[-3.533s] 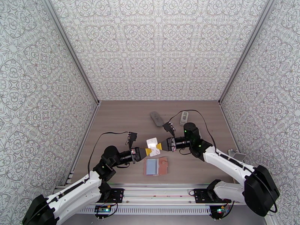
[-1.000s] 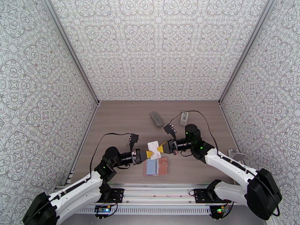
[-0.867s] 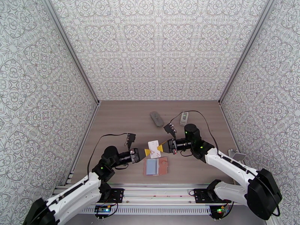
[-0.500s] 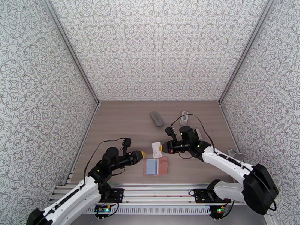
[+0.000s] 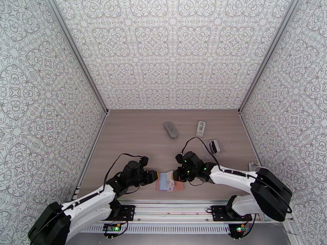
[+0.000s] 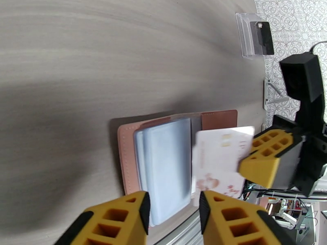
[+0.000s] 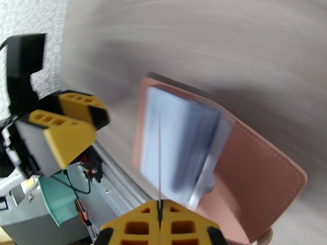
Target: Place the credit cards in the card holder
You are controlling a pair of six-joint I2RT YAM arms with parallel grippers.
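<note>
Left arm (image 5: 94, 197): having swung in since half a second ago, it is now reaching low along the worktop (image 5: 135, 135) to the left edge of the card holder (image 5: 178, 185).
Right arm (image 5: 233, 178): having dropped nearer and lower too, it is now leaving the clear box (image 5: 213, 146) behind it uncovered.
Left pincer (image 6: 173, 205): standing partly apart with nothing between its fingers, hovering just over the near-left corner of the holder; 1 second ago it was at the card's left edge.
Right pincer (image 7: 159, 209): pinching the white credit card (image 6: 220, 160) by 1 long edge, alone now.
White credit card: being held tilted over the holder's right half, lower than half a second ago, seen edge-on from the right wrist.
Card holder: lying open and flat near the worktop's near edge, pink leather, its clear sleeves (image 6: 167, 160) stacked on the left half; I cannot tell whether any sleeve is holding a card.
Clear box: sitting well apart to the right, keeping 1 dark item inside.
</note>
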